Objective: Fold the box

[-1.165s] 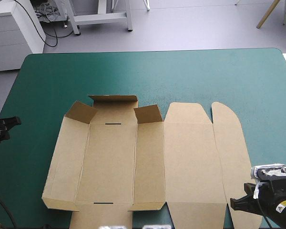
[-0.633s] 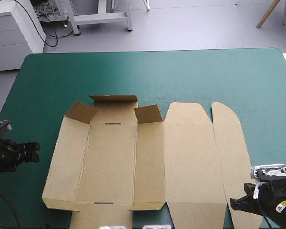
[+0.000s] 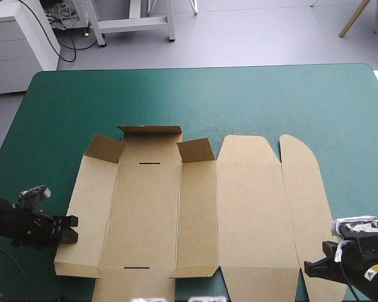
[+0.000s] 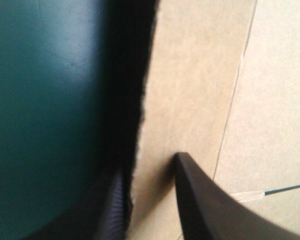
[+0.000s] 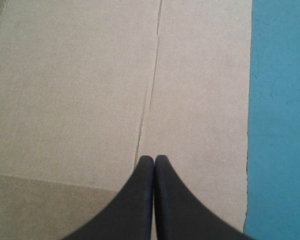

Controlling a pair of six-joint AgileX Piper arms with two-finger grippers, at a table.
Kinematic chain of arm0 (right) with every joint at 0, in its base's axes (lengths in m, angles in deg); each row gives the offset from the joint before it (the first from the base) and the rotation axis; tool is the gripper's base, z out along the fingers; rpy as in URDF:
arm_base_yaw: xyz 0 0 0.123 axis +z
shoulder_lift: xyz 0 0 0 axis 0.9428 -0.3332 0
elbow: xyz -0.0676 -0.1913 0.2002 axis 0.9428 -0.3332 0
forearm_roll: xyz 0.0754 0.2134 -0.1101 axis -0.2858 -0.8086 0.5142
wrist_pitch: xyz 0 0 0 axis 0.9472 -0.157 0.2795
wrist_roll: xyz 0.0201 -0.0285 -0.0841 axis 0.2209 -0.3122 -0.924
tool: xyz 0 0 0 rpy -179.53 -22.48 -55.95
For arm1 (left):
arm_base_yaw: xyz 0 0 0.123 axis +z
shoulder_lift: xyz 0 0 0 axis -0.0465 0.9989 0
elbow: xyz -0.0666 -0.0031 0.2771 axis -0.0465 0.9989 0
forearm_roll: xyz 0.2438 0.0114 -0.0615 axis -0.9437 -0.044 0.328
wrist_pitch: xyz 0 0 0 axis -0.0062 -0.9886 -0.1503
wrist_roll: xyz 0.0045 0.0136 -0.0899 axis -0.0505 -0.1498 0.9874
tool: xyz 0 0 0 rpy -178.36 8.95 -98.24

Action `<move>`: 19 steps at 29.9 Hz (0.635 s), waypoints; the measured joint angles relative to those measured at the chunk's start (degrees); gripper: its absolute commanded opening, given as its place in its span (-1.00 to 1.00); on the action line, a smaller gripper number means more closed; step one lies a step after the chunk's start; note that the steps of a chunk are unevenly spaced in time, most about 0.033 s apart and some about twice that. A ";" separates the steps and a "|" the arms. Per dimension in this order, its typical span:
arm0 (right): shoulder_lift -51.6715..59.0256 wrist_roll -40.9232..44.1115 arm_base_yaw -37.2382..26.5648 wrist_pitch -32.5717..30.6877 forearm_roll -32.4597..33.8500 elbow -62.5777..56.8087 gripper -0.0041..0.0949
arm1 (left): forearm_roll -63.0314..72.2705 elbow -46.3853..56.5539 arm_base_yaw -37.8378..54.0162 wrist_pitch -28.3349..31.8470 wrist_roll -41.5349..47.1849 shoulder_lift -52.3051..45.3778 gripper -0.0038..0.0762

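Teal-green cover [image 3: 252, 100] carries the box [image 3: 239, 207], a cut sheet lying mostly flat, with the far flaps and left wall tilted up a bit. Left gripper [image 4: 150, 167] is at the box's left edge by the near corner. Its fingers are parted, not clamped, with the board's edge running between them: one finger over the brown panel, the other on the cover side in shadow. Right gripper [image 5: 154, 159] is clenched on nothing, tips meeting, above the box's rightmost panels. A crease runs straight ahead of it, with bare cover off to one side.
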 measured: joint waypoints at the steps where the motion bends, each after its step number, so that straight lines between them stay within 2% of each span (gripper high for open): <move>1: 0.00 0.00 0.00 0.00 0.00 0.00 -0.96 | 0.14 0.05 0.00 0.00 -0.45 0.00 -0.92; 19: 0.00 0.00 0.00 0.00 0.00 0.00 -0.96 | 0.80 -0.05 0.31 -0.65 -2.66 -0.45 -0.93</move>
